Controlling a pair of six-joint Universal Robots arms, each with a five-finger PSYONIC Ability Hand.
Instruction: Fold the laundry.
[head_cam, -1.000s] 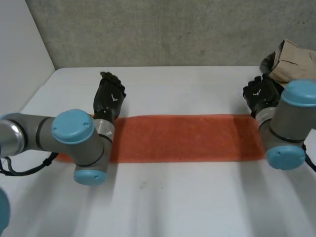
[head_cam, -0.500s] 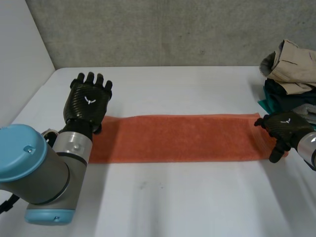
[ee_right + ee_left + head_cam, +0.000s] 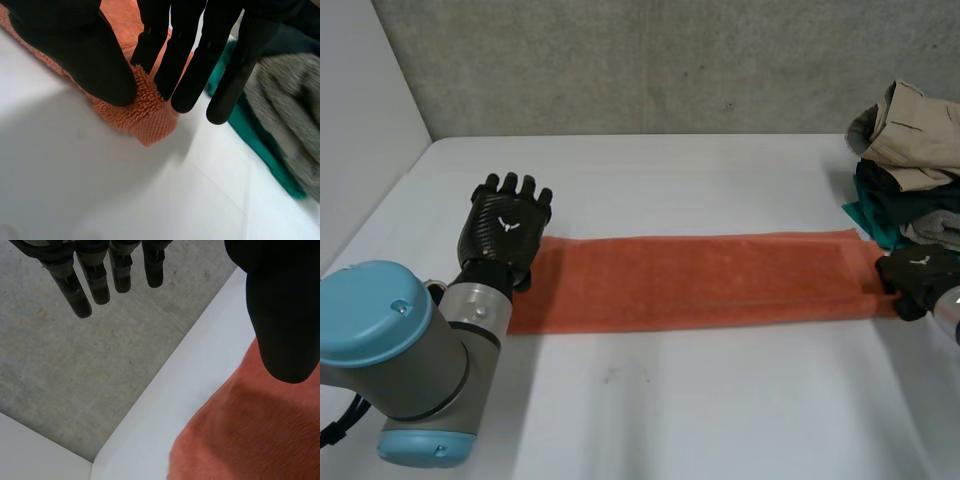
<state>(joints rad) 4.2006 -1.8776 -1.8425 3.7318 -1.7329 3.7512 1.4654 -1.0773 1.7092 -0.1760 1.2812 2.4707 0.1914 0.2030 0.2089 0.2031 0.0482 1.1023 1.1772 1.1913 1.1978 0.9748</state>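
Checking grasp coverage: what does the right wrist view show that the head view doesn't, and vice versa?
Right wrist view: the right hand pinching the orange towel by a corner, between thumb and fingers. Head view: the towel's whole strip on the white table, the left hand open at its other end, a beige garment atop the clothes pile. Both: towel, right hand, teal garment.

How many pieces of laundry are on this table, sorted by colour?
Orange towel: 1
Beige garment: 1
Dark cloth: 1
Teal cloth: 1
Grey cloth: 1
Total: 5 that can be told apart; the bunched ones may hide more.
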